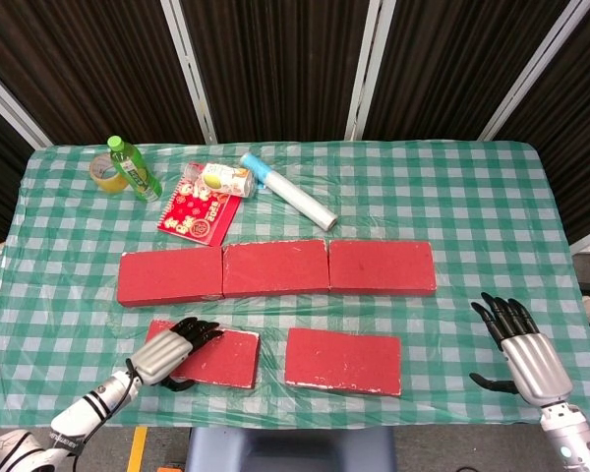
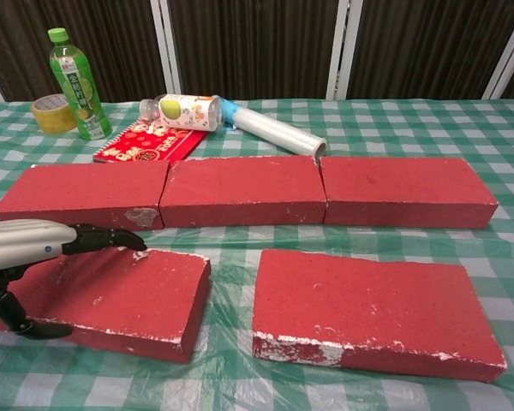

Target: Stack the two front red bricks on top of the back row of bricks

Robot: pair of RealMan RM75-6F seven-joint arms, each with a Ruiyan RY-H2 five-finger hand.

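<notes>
Three red bricks form the back row: left (image 1: 170, 276) (image 2: 81, 193), middle (image 1: 275, 266) (image 2: 240, 188), right (image 1: 382, 265) (image 2: 407, 188). In front lie two more. My left hand (image 1: 167, 351) (image 2: 26, 257) grips the left end of the front left brick (image 1: 216, 358) (image 2: 124, 295), fingers over its top and thumb at its near edge; that end looks slightly raised. The front right brick (image 1: 343, 361) (image 2: 373, 308) lies flat and untouched. My right hand (image 1: 519, 349) hovers open at the table's front right, well away from the bricks and outside the chest view.
Behind the back row stand a green bottle (image 1: 133, 167) (image 2: 75, 81) and a tape roll (image 1: 104, 169) (image 2: 51, 111). A red booklet (image 1: 197, 214) (image 2: 150, 141), a lying bottle (image 1: 221, 179) (image 2: 184, 111) and a plastic film roll (image 1: 290, 192) (image 2: 274, 128) lie nearby.
</notes>
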